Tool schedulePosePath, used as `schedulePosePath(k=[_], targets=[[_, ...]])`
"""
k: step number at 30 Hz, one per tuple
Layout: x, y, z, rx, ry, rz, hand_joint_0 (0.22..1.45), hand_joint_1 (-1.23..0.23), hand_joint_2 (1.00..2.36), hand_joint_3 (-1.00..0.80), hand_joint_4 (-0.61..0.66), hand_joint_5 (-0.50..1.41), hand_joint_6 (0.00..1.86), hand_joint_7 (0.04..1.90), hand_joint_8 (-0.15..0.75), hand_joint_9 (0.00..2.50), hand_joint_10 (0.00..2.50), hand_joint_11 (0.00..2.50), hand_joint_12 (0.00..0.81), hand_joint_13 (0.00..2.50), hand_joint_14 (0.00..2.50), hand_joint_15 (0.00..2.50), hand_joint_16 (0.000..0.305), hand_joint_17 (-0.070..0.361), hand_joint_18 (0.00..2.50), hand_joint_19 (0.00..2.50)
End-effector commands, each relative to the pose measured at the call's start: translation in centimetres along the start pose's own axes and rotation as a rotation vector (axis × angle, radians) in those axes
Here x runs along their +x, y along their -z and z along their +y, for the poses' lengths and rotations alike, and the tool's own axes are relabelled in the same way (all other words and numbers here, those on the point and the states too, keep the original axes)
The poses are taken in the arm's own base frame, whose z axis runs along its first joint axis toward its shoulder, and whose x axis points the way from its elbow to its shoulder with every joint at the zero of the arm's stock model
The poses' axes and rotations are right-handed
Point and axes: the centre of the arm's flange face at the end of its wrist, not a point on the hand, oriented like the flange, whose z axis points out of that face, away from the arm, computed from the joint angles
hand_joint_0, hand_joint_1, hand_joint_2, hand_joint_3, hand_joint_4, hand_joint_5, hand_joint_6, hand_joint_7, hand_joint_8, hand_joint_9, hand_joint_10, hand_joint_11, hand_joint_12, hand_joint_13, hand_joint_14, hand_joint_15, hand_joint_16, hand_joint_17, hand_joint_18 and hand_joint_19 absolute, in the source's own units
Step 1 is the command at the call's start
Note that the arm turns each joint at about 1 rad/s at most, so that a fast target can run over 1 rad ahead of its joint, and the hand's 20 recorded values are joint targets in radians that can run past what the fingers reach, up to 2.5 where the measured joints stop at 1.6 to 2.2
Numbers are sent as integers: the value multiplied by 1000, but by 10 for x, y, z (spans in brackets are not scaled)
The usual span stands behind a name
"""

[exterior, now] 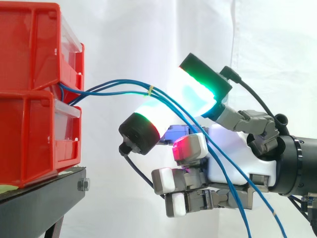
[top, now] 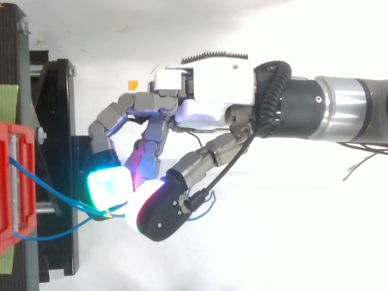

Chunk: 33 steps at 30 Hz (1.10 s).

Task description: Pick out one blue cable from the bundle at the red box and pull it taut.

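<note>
The blue cables (exterior: 124, 83) leave the red box (exterior: 29, 134) toward 3 o'clock, cross the hand (exterior: 230, 158), then sag toward 5 o'clock. I judge them light, limp and slick. I'd take one strand just past the yellow tie (exterior: 150, 90). I can't tell whether the hand has caught them.

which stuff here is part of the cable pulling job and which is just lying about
Job: blue cables, their yellow tie, red bins, hand at the cables.
Lying about: black stand, orange scrap, green tape, white curtain.
</note>
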Motion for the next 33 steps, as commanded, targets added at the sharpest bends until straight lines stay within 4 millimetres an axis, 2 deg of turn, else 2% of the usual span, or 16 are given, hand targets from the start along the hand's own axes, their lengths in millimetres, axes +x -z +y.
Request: schedulePosePath(k=[1,8,12,15,19,24,25,27,30,31,33], targets=[[0,0,0,1,0,1,595,-828,1021,-226,11,-98,908,989,266,1317,23,645,338,1013,21,560,45,102,828,693],[0,0,1,-1,0,-1,595,-860,1018,-112,-9,-75,923,948,297,1394,21,619,367,1071,20,542,52,116,911,656],[1,0,-1,1,0,1,590,-862,1015,-87,0,-60,913,995,302,1424,23,615,380,1094,20,529,55,124,945,646],[1,0,1,-2,0,1,572,-814,1006,-105,6,-51,906,1009,324,1455,22,587,406,1128,18,516,62,140,1004,625],[1,0,1,-4,0,1,545,-675,1032,-113,18,-49,897,1026,339,1453,18,543,432,1123,19,501,68,152,1023,614],[1,-1,0,-4,0,1,540,-658,1044,-106,-1,-49,894,1030,335,1443,18,542,430,1119,17,502,68,152,1015,617],[1,-1,0,-4,0,1,533,-649,1065,-105,-11,-48,892,1042,336,1444,18,543,429,1119,16,499,68,152,1011,623],[1,-1,2,-5,0,2,503,-607,1211,-141,-19,-45,890,1036,331,1451,18,528,431,1124,18,497,69,154,1020,617],[1,0,1,-1,0,1,491,-580,1270,-150,-29,-42,886,1051,323,1458,18,525,431,1126,16,495,68,154,1020,616],[1,-1,1,-2,0,1,474,-497,1390,-185,-31,-41,884,1037,318,1461,17,514,430,1128,17,490,69,155,1023,615],[0,0,0,1,0,-1,474,-446,1394,-181,-27,-39,877,1030,319,1472,17,498,432,1127,18,496,69,155,1022,615]])
